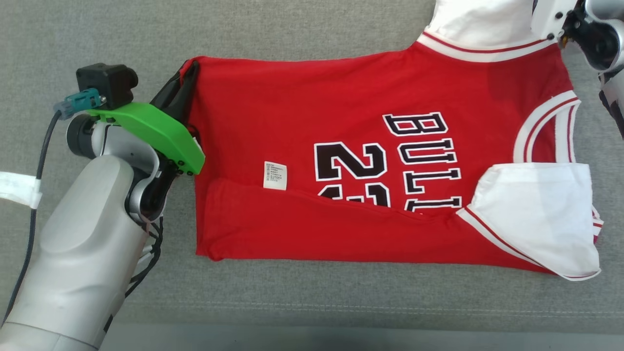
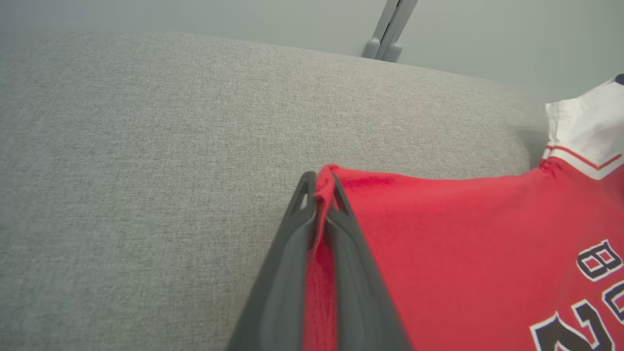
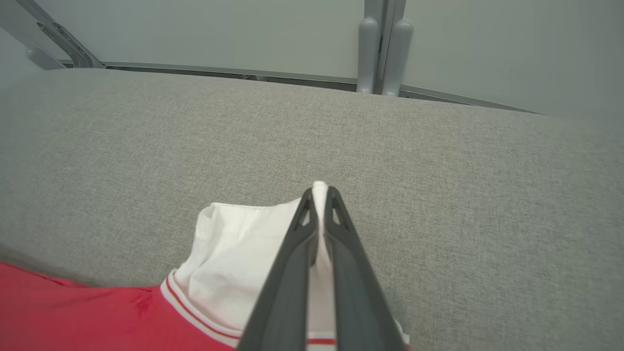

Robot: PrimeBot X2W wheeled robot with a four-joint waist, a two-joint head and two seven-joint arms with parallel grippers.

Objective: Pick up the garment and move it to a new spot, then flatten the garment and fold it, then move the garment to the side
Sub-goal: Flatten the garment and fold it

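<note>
The jersey (image 1: 302, 122) lies spread on the cushion (image 1: 97, 39), its near long edge folded up over the number. Bare cushion rings the jersey on every side, widest past its far edge up to the wall (image 3: 219, 34). A narrower strip lies between its near edge and the cushion's front. The left gripper (image 2: 321, 183) pinches the jersey's far red hem corner, and the right gripper (image 3: 320, 192) pinches its white sleeve (image 3: 234, 239). The jersey is smooth red cloth with striped white trim; the cushion is a coarse grey weave. A pale post (image 3: 380, 53) stands at the wall.

place: likely lab | grey fabric worktop (image 1: 312, 29), bare partition wall (image 3: 195, 29), metal post (image 3: 380, 48)
</note>
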